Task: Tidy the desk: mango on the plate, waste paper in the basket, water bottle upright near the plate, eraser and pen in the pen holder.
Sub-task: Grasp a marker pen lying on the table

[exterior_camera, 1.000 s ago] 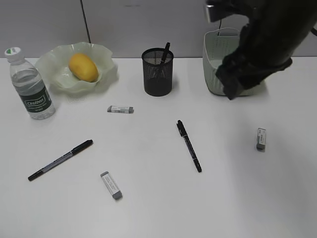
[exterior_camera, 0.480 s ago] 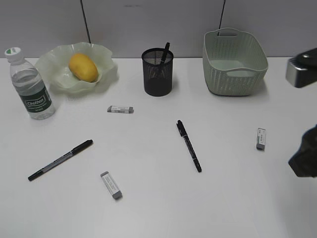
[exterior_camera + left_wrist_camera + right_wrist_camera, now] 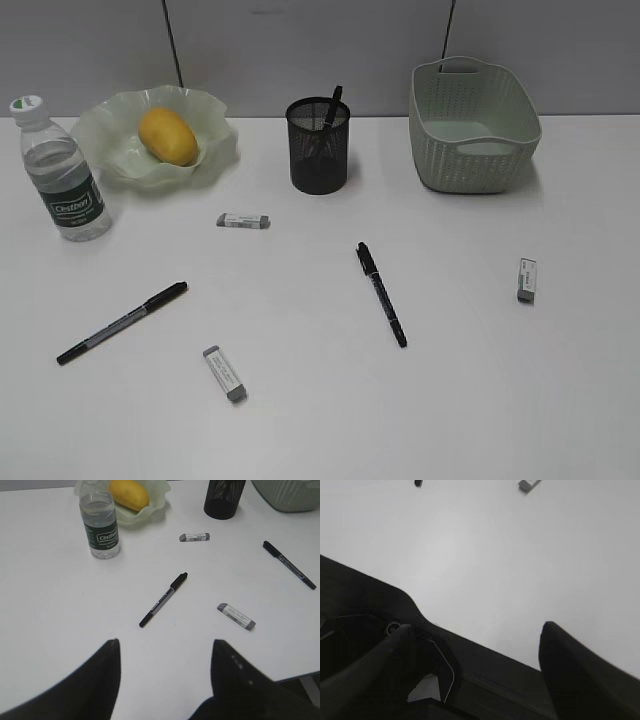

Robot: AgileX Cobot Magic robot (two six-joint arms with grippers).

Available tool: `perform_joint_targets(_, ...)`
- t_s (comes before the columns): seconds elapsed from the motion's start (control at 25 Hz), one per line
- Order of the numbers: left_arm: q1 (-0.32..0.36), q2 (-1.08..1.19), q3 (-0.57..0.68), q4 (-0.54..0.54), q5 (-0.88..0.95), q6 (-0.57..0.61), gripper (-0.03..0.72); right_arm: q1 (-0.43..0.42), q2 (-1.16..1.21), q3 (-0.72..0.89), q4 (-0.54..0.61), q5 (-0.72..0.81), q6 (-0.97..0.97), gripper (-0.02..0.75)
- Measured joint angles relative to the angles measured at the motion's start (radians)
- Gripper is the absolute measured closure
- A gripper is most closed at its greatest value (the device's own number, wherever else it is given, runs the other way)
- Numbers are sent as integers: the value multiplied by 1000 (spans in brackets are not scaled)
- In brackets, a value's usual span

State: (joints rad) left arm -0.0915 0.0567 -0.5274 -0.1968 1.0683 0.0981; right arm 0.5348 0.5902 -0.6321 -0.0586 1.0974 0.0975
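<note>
White desk all around, and both arms are out of the exterior shot. Left gripper hangs spread wide, nothing between its fingers; straight ahead of it lie a pen and an eraser, with the upright water bottle farther ahead beside the plate holding the mango. Right gripper gapes too (only bare tabletop beneath it). Pen holder and basket stand far back.

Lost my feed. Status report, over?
Both grippers open, empty. Mango on plate, bottle upright. Two pens, three erasers loose on desk.
</note>
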Motion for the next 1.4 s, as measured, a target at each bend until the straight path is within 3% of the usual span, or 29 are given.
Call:
perform_joint_targets(0.36, 0, 12, -5, -4, -12, 0, 249, 0, -367, 91, -44, 33, 24, 144)
perform_joint_targets(0.56, 0, 154, -56, -20, -167, 13, 249, 0, -436, 92, -59, 32, 35, 145)
perform_joint_targets(0.8, 0, 469, -144, -136, -312, 232, 249, 0, -437, 110, -60, -5, 37, 145)
perform_joint_targets(1.12, 0, 940, -348, -215, -200, 375, 249, 0, -437, 118, -61, -30, 38, 145)
perform_joint_targets(1.24, -28, 1092, -417, -207, -173, 388, 230, 0, -437, 118, -61, -30, 38, 147)
perform_joint_targets(1.4, -136, 1268, -490, -136, -169, 386, 172, 0, -437, 118, -61, -31, 40, 157)
